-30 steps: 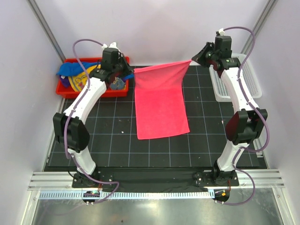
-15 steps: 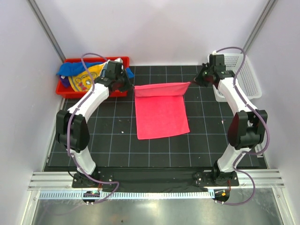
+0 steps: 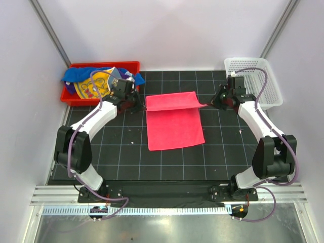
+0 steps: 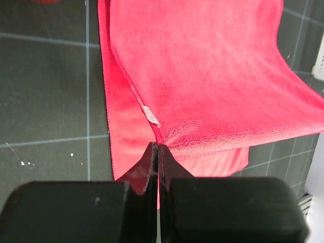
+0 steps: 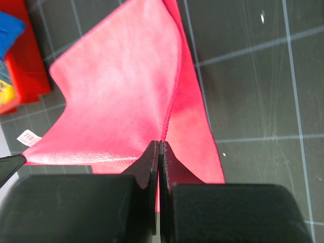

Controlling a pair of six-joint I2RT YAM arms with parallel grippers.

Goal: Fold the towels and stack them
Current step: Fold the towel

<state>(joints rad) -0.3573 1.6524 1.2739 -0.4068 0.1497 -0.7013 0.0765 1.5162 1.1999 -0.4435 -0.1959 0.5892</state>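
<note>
Soft, even overhead light cast only faint shadows on the black mat (image 3: 121,152) and a dull sheen on the metal sheet (image 3: 152,228), while the wrist views held the hot pink towel (image 4: 212,76) fairly sharp (the left gripper (image 4: 157,147) and right gripper (image 5: 159,144) blurred near the lens).

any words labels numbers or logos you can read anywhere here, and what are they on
No text in these views can be read.
On the pink towel, the white sewn-in tag: any print is too small and blurred to read.
On the yellow towel in the red bin: a printed design with dark outlines, too small to tell whether it has letters.
</note>
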